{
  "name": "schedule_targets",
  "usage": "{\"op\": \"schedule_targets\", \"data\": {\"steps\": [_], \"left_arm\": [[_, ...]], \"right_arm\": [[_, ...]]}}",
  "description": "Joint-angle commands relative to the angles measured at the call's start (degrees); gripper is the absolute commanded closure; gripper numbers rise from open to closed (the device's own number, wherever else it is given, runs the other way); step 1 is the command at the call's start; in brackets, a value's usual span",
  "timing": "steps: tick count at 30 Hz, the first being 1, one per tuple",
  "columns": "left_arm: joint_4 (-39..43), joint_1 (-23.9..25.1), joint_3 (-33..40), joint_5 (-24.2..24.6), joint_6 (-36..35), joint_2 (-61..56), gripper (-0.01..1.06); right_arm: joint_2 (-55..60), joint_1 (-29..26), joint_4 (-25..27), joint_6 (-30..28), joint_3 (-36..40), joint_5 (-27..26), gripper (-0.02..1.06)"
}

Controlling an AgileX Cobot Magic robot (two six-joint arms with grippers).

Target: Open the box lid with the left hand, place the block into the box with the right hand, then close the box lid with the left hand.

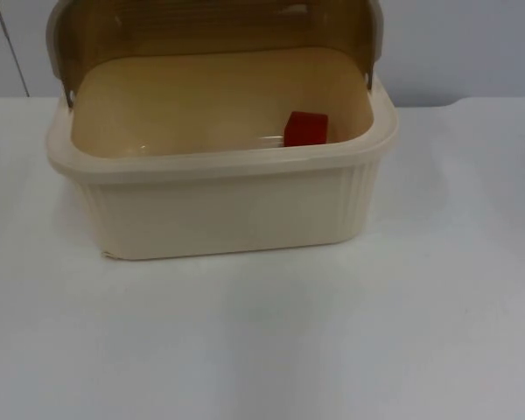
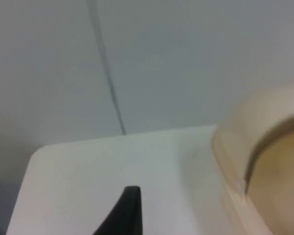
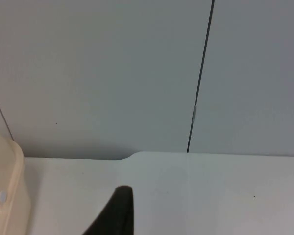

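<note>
Left pincer (image 2: 130, 215) waits left of the box (image 1: 227, 210), grip we cannot tell; lid (image 1: 210, 31) up, block (image 1: 305, 129) inside: we risk a mistimed reach shoving the box.

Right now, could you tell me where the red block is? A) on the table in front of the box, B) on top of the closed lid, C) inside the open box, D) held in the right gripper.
C: the red block sits inside the cream box, near its right wall, with the brown lid raised behind it.
</note>
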Motion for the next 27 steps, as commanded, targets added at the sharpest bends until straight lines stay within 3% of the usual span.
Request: {"op": "schedule_targets", "data": {"steps": [1,8,11,17,20,21,22,25,27], "left_arm": [[0.0,-2.9,-1.3,-0.8,5.0,2.9,0.00],[2.5,-10.6,-13.2,-1.5,10.7,17.2,0.00],[9.8,-14.2,-21.4,0.7,20.6,24.7,0.00],[23.2,-17.3,-26.6,0.7,30.4,30.2,0.00],[33.1,-18.1,-27.4,-6.6,30.9,32.7,0.00],[34.0,-18.1,-27.4,-9.9,30.9,33.2,0.00],[34.0,-18.1,-27.4,-9.9,30.9,33.2,0.00],[34.4,-18.1,-27.4,-21.5,30.9,35.1,0.00],[34.6,-18.1,-27.4,-25.7,30.9,36.3,0.00]], "right_arm": [[-0.2,0.0,-0.3,-0.4,0.3,-0.5,-0.01],[-0.2,0.0,-0.3,-0.4,0.3,-0.5,-0.01],[-0.2,0.0,-0.3,-0.4,0.3,-0.4,-0.01],[-0.2,0.0,-0.3,-0.4,0.3,0.4,-0.01],[-0.2,0.0,-0.3,-0.4,0.3,0.4,-0.01],[-0.2,0.0,-0.3,-0.4,0.3,0.4,-0.01],[-0.2,0.0,-0.3,-0.4,0.3,0.4,-0.01],[-0.2,0.0,-0.3,-0.4,0.3,0.5,-0.01],[-0.2,0.0,-0.2,-0.4,0.3,0.5,-0.01]]}}
